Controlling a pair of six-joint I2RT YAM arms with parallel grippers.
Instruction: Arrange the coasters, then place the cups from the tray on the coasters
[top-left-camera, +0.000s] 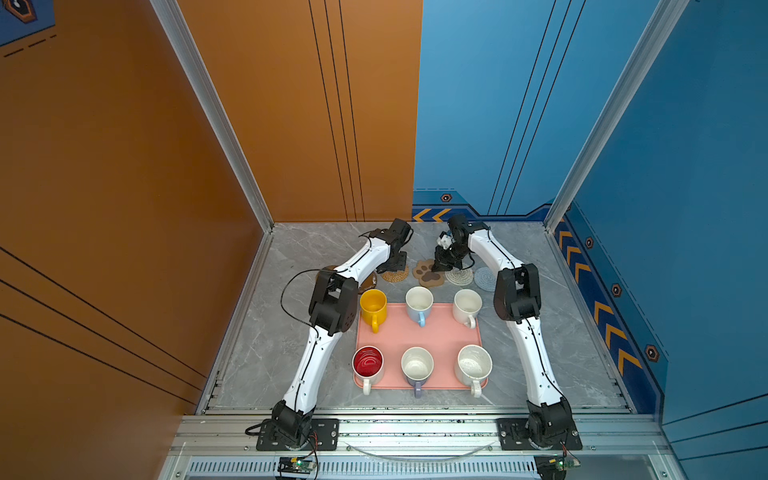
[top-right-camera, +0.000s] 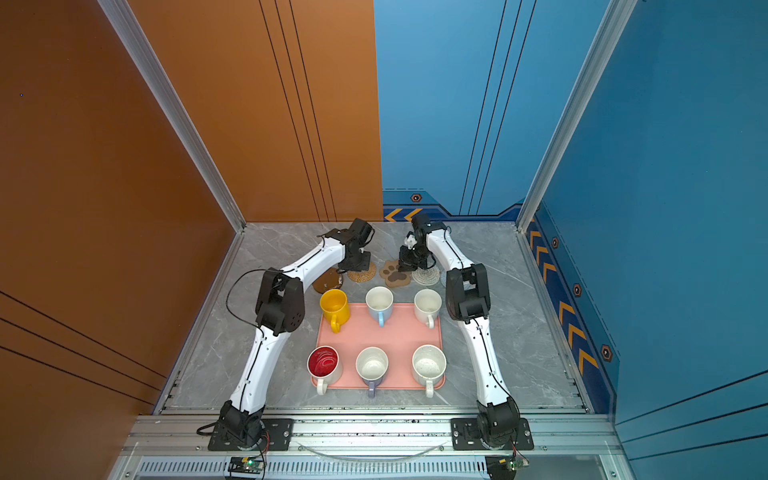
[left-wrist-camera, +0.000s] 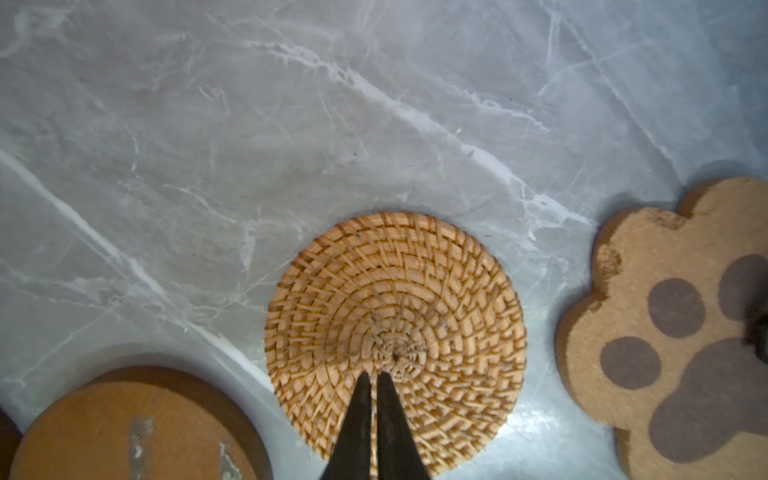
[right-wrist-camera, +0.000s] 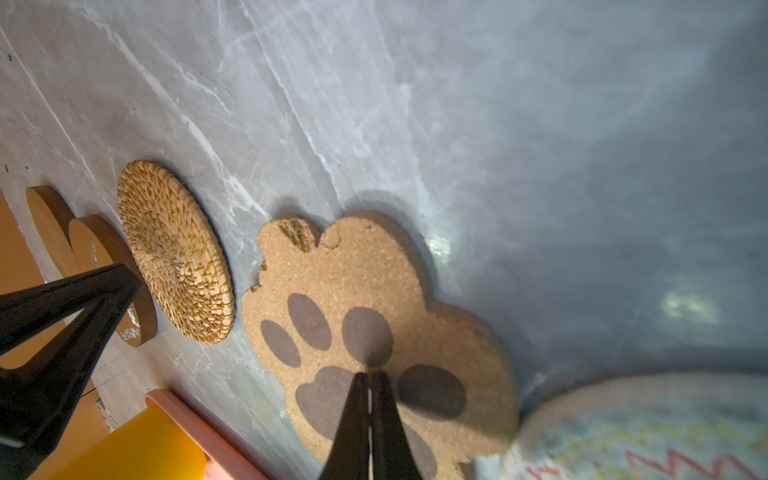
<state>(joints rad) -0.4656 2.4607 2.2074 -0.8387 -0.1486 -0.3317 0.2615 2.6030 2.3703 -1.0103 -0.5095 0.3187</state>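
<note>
Over paw coaster (right-wrist-camera: 361, 282), closed right pincer (right-wrist-camera: 369, 376)

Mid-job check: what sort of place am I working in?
Probably a staged robot test cell: orange wall panel, blue wall panel, aluminium frame rail, grey marble-look tabletop.

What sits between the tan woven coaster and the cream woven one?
The paw-shaped coaster, under the right gripper; both top views show it.

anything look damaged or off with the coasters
The paw-shaped coaster has a chipped rim: rough gouges show along its edge in both wrist views. The two dark brown discs also seem to overlap rather than lie apart.
</note>
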